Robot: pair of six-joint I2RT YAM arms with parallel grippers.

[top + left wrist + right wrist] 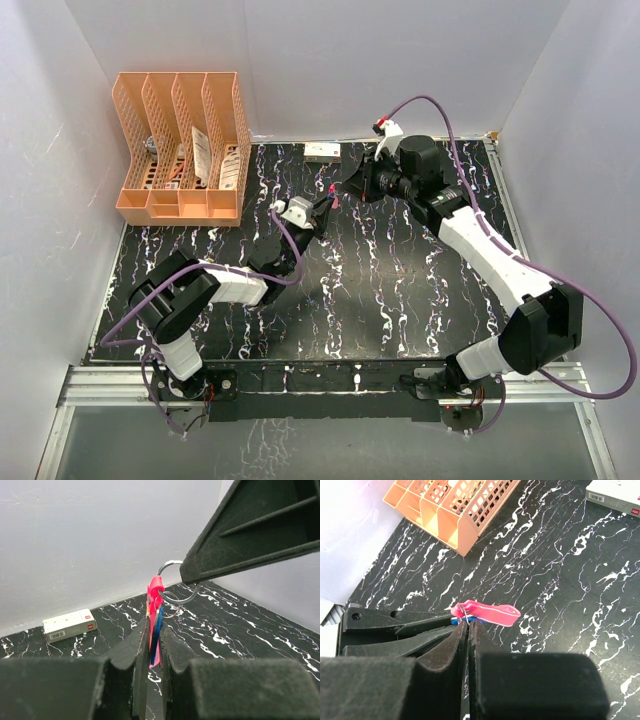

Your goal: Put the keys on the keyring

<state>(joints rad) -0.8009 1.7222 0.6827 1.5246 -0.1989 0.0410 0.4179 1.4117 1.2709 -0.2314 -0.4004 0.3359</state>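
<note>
My left gripper (324,209) is shut on the pink-red keyring strap (154,592) and on the blue-headed key (158,630) pressed flat against it. Both are held above the table. The strap's thin metal ring (170,566) sticks up from the strap, and a smaller ring (173,613) hangs below it. My right gripper (349,188) meets the left one tip to tip. In the right wrist view it (468,625) is shut on the ring beside the strap (492,613), with the blue key (455,622) just showing. No whitish-silver key shows.
An orange file organizer (180,145) stands at the back left of the marbled black table (400,290). A small white box (322,151) lies at the back wall, behind the grippers. Purple cables (460,150) loop over both arms.
</note>
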